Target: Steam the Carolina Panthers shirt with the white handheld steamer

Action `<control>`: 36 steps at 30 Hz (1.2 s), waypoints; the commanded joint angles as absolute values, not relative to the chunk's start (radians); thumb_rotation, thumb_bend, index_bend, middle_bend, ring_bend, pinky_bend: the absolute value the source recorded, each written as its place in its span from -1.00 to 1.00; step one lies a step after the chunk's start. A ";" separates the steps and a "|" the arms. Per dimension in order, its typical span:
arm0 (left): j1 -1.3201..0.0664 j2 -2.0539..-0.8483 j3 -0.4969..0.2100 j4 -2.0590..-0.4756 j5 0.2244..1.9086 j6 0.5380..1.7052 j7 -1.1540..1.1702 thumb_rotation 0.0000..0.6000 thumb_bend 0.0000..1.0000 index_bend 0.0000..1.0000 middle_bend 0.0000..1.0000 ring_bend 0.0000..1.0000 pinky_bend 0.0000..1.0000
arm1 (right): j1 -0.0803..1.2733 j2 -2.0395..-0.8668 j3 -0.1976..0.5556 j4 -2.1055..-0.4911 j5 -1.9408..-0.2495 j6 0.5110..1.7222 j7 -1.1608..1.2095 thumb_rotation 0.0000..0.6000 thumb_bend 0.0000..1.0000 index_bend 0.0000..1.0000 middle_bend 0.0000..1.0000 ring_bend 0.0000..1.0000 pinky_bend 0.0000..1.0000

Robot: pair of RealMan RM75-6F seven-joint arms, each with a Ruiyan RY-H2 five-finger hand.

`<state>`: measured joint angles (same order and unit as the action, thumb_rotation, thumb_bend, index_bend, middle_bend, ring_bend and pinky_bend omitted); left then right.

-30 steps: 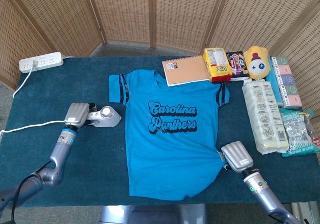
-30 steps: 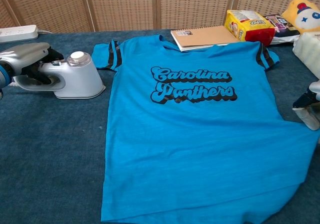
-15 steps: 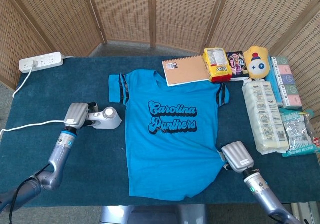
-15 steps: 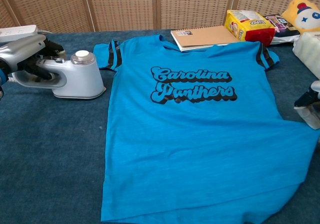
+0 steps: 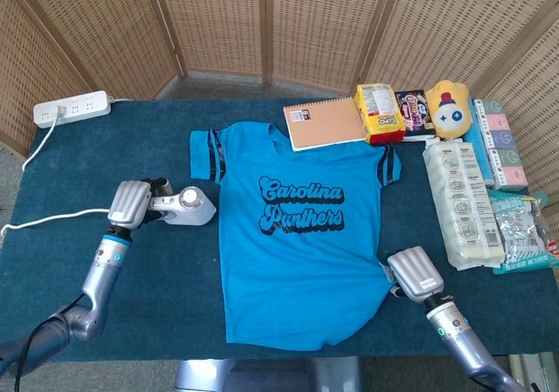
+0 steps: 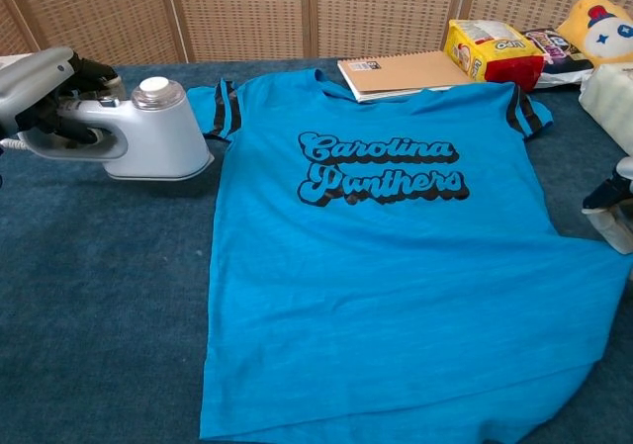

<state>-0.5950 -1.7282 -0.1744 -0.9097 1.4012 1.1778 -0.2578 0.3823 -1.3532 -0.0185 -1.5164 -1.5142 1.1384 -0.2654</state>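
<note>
Carolina Panthers shirt (image 5: 301, 235) lies flat and face up in the middle of the blue table cloth (image 5: 157, 270), collar toward the wicker screen (image 5: 262, 25), hem toward me, its black lettering readable across the chest. It is the biggest thing on the table. My right hand (image 5: 413, 272) rests at the shirt's lower right edge, palm down, touching or just beside the cloth; in the chest view only a sliver of it shows at the frame edge, and I cannot tell whether its fingers are spread or curled.

To the right of the shirt sits a row of packaged goods (image 5: 463, 204), long white packs and boxed items running along the table's side. Behind the collar a spiral notebook (image 5: 325, 123) lies flat, one corner touching or overlapping the shirt's shoulder. Just beside the notebook stands a yellow snack bag (image 5: 378, 113), then a dark packet, then a yellow plush toy (image 5: 448, 108).

Off the shirt's left sleeve is the white handheld steamer (image 6: 148, 133), base just above or barely on the cloth, its nozzle end close to the striped sleeve but not over it. My left hand (image 6: 45, 93) grips its handle, fingers wrapped around the grip. A white cord (image 5: 44, 222) trails from there to the left. At the far left corner lies a white power strip (image 5: 72, 108).
</note>
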 commanded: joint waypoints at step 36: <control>-0.833 -2.066 -0.165 -0.627 1.493 1.117 -0.290 0.99 -0.13 0.03 0.25 0.19 0.43 | 0.348 -1.304 -0.024 -1.557 -1.521 1.187 -0.260 1.00 -0.36 0.42 0.32 0.30 0.38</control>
<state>-0.8286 -2.0614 -0.1682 -0.6303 1.4895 1.1176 -0.2893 0.3478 -1.3044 -0.0244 -1.5574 -1.5211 1.1874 -0.2604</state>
